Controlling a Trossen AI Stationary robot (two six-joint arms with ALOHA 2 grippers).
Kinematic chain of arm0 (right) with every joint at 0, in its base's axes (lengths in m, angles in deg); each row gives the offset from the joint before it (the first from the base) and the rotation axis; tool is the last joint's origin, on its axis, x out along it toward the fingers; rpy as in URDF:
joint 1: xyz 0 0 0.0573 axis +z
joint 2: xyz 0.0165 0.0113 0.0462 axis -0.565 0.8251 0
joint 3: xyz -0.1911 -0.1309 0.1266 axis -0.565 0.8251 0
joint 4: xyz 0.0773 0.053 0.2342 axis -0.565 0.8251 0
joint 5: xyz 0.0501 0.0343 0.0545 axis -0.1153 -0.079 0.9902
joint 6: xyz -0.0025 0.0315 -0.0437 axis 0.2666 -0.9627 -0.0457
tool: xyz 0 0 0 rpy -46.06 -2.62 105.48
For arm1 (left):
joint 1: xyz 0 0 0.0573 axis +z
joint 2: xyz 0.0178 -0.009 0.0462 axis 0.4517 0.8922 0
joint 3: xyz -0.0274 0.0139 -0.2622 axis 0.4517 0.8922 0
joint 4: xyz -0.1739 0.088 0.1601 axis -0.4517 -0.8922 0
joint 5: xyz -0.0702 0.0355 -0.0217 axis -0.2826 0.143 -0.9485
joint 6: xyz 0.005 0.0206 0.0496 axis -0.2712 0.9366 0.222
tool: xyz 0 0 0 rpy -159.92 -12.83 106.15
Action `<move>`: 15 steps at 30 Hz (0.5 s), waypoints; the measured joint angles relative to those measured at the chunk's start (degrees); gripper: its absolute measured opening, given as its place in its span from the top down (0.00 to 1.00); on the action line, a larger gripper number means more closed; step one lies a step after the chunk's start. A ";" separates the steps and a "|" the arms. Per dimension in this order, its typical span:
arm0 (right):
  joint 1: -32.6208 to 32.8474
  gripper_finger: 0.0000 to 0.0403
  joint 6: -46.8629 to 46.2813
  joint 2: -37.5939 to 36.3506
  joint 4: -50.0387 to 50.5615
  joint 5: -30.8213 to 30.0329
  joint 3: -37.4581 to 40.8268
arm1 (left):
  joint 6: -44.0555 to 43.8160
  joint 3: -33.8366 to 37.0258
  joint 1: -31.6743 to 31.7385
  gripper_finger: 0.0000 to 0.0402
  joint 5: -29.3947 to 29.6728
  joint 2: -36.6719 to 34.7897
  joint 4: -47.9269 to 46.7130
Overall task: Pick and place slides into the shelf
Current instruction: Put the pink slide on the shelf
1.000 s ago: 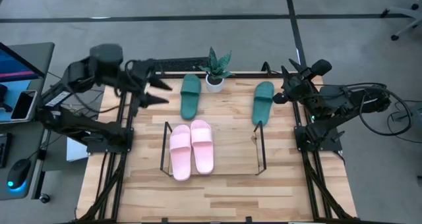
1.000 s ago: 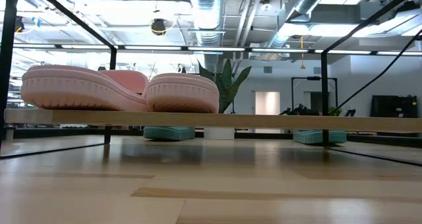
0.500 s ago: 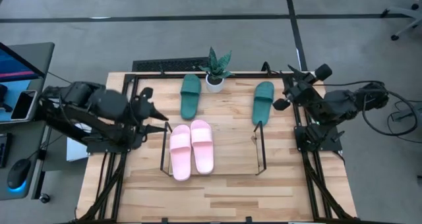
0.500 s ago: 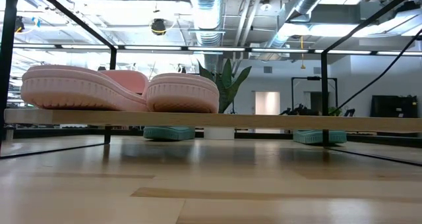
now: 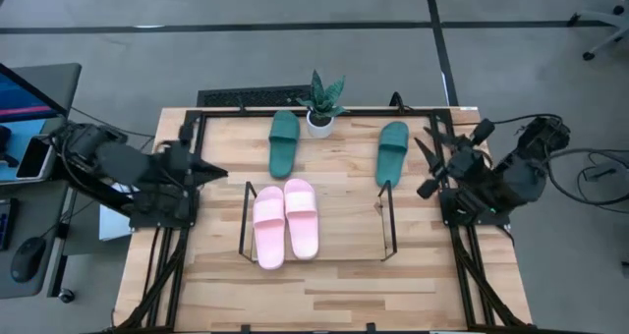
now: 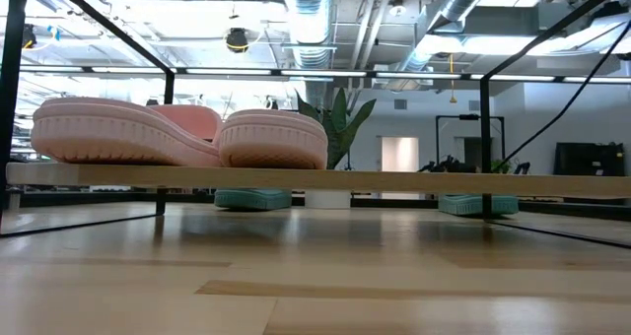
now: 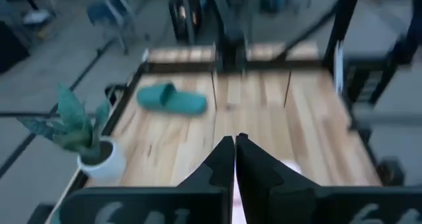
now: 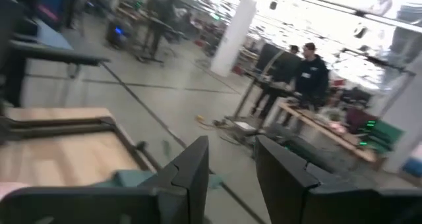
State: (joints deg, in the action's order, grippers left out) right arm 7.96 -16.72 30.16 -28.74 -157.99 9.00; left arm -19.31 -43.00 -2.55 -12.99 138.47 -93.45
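Two pale pink slides (image 5: 270,228) (image 5: 302,218) lie side by side, soles down, on the left half of the black wire shelf (image 5: 388,231); the low view shows them (image 6: 118,133) (image 6: 274,138) on its board. Two dark green slides (image 5: 284,142) (image 5: 392,153) lie flat on the table behind the shelf. My left gripper (image 5: 211,172) hangs shut and holding nothing at the table's left edge; its wrist view shows the fingers (image 7: 234,148) together. My right gripper (image 5: 428,167) hangs open at the right edge, beside the right green slide, with nothing between its fingers (image 8: 231,158).
A small potted plant (image 5: 321,103) stands at the far edge between the green slides. A black metal frame (image 5: 324,110) edges the table. The shelf's right half is bare. People stand in the room beyond, seen in the right wrist view (image 8: 310,72).
My left gripper has swung from the far left corner toward the near side, drawn back to the left edge, and shut. My right gripper has moved toward the near edge along the table's right side and rolled. No slide has moved.
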 joint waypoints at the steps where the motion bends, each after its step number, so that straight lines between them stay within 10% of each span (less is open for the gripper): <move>1: 0.82 0.72 -0.89 0.14 -0.04 0.00 0.00 | 0.06 3.18 -0.45 1.00 0.38 -2.51 3.23; 15: 4.66 0.77 -13.31 0.56 -0.59 10.33 0.02 | 5.86 46.09 -1.43 1.00 -0.27 -34.34 45.99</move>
State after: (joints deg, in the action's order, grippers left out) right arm 12.63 -30.02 30.72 -29.34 -147.66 9.03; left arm -13.45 3.09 -3.98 -13.25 104.13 -47.46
